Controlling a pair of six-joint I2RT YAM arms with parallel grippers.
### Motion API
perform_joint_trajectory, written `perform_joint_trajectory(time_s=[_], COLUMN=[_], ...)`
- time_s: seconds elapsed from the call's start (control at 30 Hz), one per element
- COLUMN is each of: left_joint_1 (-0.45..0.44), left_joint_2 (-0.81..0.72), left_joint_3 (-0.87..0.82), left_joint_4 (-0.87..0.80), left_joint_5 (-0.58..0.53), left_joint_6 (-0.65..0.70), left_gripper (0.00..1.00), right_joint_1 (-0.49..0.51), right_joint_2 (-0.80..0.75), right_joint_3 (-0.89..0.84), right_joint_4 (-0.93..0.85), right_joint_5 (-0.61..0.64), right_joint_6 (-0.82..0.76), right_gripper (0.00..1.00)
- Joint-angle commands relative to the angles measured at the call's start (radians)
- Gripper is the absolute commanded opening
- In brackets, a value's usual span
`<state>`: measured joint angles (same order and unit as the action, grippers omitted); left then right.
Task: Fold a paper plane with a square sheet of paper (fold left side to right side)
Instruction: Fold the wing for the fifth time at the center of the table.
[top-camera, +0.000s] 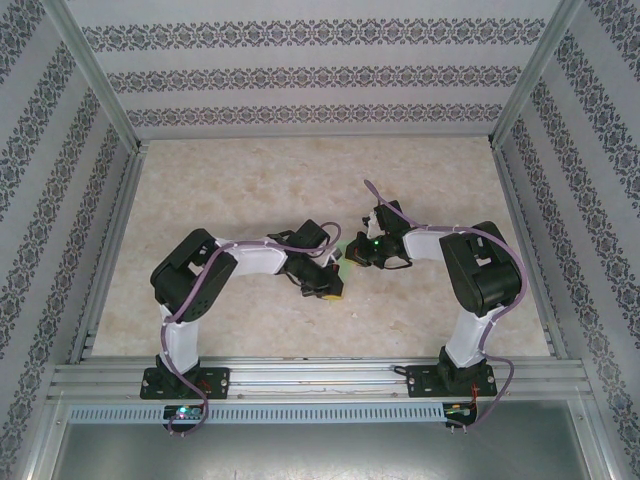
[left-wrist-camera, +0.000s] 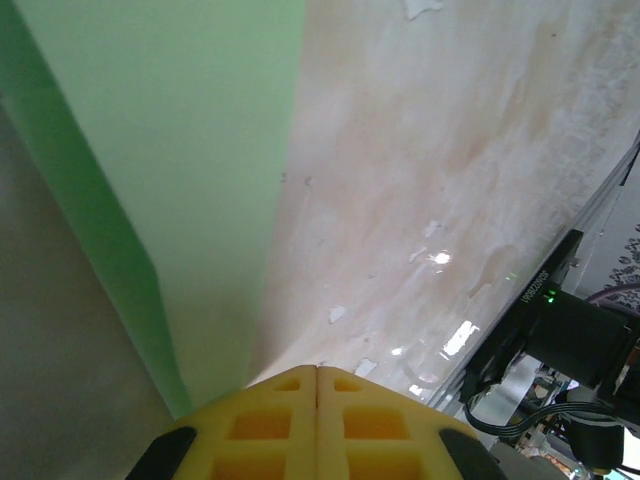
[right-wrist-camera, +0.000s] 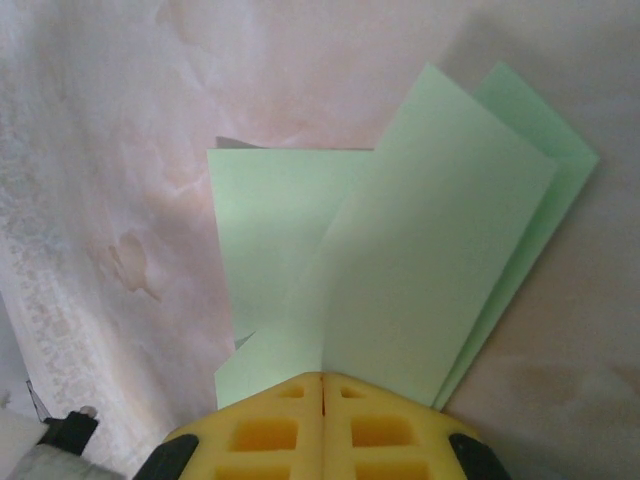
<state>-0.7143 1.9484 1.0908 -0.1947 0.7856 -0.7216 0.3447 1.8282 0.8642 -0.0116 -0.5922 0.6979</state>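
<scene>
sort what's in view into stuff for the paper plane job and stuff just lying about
For the job:
light green paper sheet, partly folded
left gripper, shut
right gripper, shut

Not part of it, just surroundings:
marbled table
patterned walls
aluminium rail

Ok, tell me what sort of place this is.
Probably a lab robot cell: wallpapered panels in an aluminium frame around a marble-look tabletop, left arm and right arm bolted to a rail.
</scene>
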Motion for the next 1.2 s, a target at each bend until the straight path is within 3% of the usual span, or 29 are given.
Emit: perform_joint_trajectory(time_s=[0.0, 0.63, 1.17], left_joint_1=[-0.009, -0.014, -0.063], left_joint_2=[0.021, 0.020, -0.062], left_joint_3=[0.026, -0.093, -0.295], left_joint_4=[-0.016, 0.041, 0.190], left_joint_5=[-0.004, -0.012, 0.021], left_joint_6=[0.011, -0.023, -0.156], left_gripper=[0.01, 0.01, 0.01], right_joint_1=[0.013, 0.012, 0.001], right_joint_2=[0.070, 0.069, 0.097], right_joint_3=[-0.030, -0.015, 0.057], right_joint_4=[-0.113, -0.159, -0.192], right_joint_5=[0.133, 0.163, 0.148], right_joint_6=[-0.035, -0.061, -0.121], right_gripper=[0.00, 0.00, 0.00])
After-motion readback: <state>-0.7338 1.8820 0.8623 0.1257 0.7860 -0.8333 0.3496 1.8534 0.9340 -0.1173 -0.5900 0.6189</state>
